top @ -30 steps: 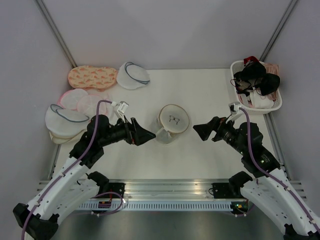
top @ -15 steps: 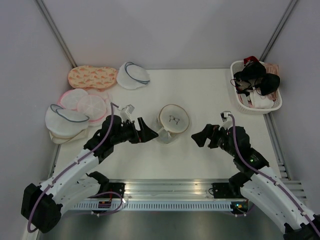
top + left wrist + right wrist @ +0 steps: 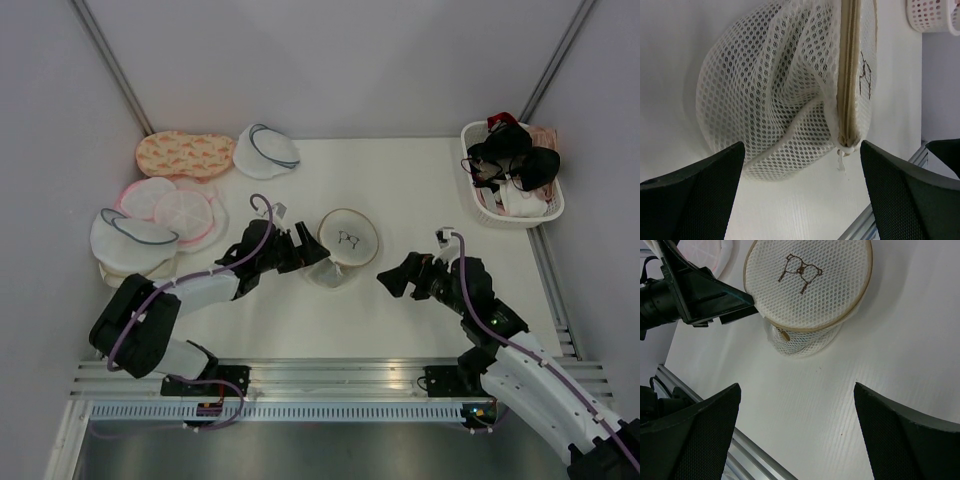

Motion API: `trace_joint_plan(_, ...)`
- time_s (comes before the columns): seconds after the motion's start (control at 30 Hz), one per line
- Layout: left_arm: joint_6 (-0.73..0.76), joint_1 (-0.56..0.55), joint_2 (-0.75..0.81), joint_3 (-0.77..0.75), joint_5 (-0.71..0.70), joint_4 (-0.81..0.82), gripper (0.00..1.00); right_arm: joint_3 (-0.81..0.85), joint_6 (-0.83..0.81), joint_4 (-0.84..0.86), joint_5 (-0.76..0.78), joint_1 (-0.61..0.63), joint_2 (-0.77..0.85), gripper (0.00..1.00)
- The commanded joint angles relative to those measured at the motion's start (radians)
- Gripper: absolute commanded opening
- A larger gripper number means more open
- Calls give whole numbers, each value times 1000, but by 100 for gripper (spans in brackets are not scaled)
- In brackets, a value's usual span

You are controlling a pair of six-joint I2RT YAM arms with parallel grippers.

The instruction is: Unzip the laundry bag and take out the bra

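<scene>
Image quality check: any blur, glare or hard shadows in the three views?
Top external: even soft light, no glare, laundry bag sharp. Left wrist: mesh crisp, the fingers in the bottom corners near-black and soft-edged. Right wrist: zipper pull in focus, faint shadow under the bag.

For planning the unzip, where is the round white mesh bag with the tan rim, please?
In the top view, the round white mesh bag lies centrally, between the left gripper and right gripper, nearer the left.

White table (image 3: pixel 410 190) — pouches (image 3: pixel 266 152), laundry bag (image 3: pixel 347 238), basket (image 3: pixel 520 222)
</scene>
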State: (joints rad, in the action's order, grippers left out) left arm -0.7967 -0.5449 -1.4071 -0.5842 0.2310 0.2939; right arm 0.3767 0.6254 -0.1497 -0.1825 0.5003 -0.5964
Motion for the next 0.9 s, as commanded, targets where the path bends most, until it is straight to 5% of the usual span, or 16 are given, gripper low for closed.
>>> trace_joint_plan(0.0, -52, -15, -41, -49, -48, 191, 99, -18, 7, 78, -11, 7, -2, 98)
trace_joint_plan(0.27, -82, -73, -26, -23, -127, 353, 99, -61, 4, 127, -6, 24, -34, 98)
trace_joint_plan(0.5, -79, -128, -113, -103, -151, 271, 97, -76, 0, 217, 9, 38, -101, 96)
trace_joint_plan(0.6, -90, -135, -145, -112, -159, 248, 84, -71, -1, 263, 18, 47, -146, 95)
trace_joint_plan(0.77, -98, -136, -150, -108, -173, 243, 39, -64, 3, 355, 28, 63, -246, 91)
trace_joint_plan(0.8, -98, -136, -147, -108, -174, 240, 21, -56, 5, 383, 28, 67, -285, 90)
trace_joint_plan(0.87, -110, -136, -138, -108, -179, 223, 2, -50, 7, 410, 35, 86, -339, 88)
